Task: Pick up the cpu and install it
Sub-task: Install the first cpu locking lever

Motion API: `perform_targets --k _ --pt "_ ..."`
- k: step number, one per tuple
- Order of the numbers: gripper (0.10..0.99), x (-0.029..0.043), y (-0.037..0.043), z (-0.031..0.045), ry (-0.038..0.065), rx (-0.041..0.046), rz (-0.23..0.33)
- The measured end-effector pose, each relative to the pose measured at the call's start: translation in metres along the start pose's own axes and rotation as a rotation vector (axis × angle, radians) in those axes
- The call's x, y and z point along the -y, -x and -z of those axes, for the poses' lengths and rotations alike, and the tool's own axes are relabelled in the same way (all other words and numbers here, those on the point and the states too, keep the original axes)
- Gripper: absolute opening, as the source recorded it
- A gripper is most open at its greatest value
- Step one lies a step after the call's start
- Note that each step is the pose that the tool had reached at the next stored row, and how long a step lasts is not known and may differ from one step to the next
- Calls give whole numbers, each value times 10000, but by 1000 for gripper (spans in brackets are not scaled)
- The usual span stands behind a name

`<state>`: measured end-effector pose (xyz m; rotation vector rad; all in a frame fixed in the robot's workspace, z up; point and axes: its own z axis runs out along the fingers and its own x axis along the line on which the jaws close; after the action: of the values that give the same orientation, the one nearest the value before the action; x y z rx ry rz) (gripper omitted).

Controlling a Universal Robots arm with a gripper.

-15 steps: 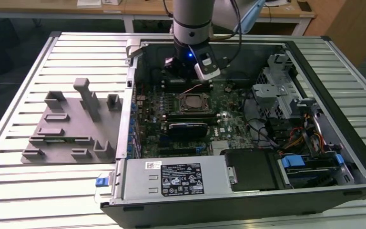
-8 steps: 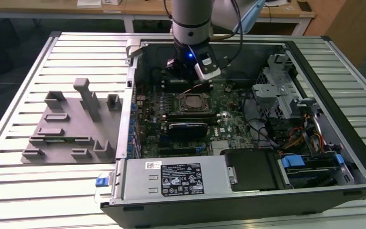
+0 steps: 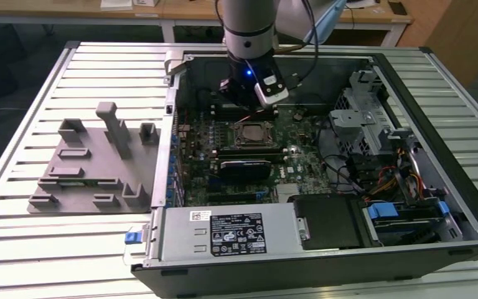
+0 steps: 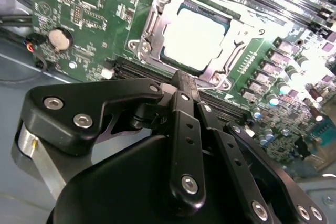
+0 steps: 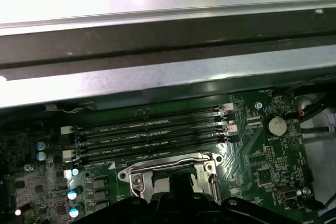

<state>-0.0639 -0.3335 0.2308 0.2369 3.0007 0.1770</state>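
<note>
The cpu (image 3: 250, 132) lies flat in its socket on the green motherboard (image 3: 301, 162) inside the open computer case. In the second wrist view its silver top plate (image 4: 197, 35) sits framed by the metal socket bracket (image 4: 152, 24). My gripper (image 3: 248, 111) hangs just above the board, a little behind the socket. Its black fingers (image 4: 181, 85) are shut together with nothing between them. In the first wrist view the gripper's dark body (image 5: 178, 205) covers part of the socket frame (image 5: 137, 174).
A grey plastic fixture (image 3: 98, 168) with slots and posts stands on the slatted table at the exterior view's left. The power supply (image 3: 222, 233), a drive cage (image 3: 363, 118) and cables crowd the case. Memory slots (image 5: 152, 135) run beside the socket.
</note>
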Motion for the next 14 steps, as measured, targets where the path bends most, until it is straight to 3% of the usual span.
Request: perform_targets --k 2,4,14 --pt "106 1 -1 -4 -17 84 -43" --pt "106 1 -1 -16 -13 116 -74" --pt "106 -36 -13 -53 -10 131 -131"
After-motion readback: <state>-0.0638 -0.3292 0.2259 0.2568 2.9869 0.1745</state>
